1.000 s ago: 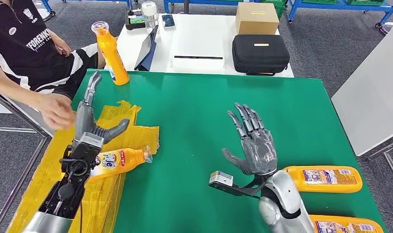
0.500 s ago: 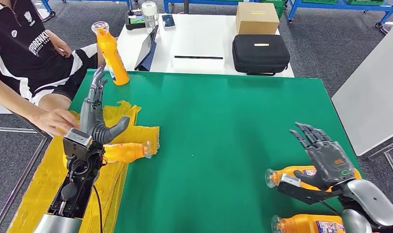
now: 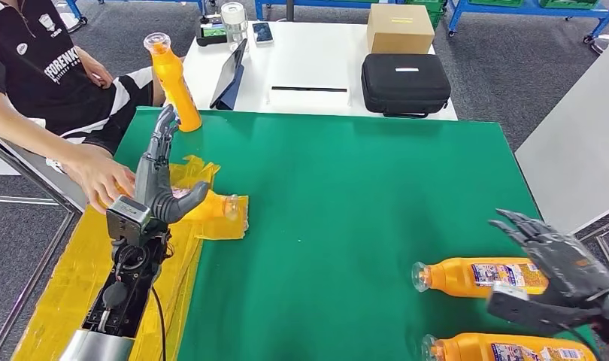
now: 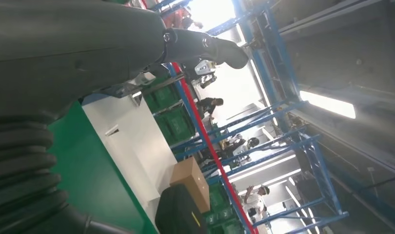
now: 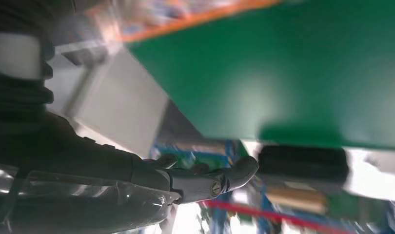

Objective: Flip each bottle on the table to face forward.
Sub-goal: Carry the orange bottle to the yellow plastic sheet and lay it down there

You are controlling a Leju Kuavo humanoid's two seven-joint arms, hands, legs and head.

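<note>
An orange bottle [image 3: 170,79] stands upright at the far left edge of the green table [image 3: 346,188]. A second orange bottle [image 3: 211,207] lies on a yellow plastic bag [image 3: 68,278], partly hidden behind my left hand [image 3: 157,177]. That hand is raised with its fingers straight and its thumb out over the bottle, holding nothing. A person's hand [image 3: 98,177] is right beside it. Two more orange bottles [image 3: 478,276] [image 3: 504,350] lie label-up at the near right, caps pointing left. My right hand [image 3: 561,263] hovers with spread fingers over the base of the nearer-to-centre one.
Beyond the green table stands a white table [image 3: 309,68] with a black case [image 3: 405,83], a cardboard box [image 3: 398,28], a tablet [image 3: 230,71] and small items. A seated person [image 3: 38,68] is at the far left. A white panel [image 3: 580,143] stands to the right.
My right hand swept from the table's middle to the near right, over the lying bottle's base. My left hand stayed about where it was, and the bottle on the yellow bag now lies farther away.
</note>
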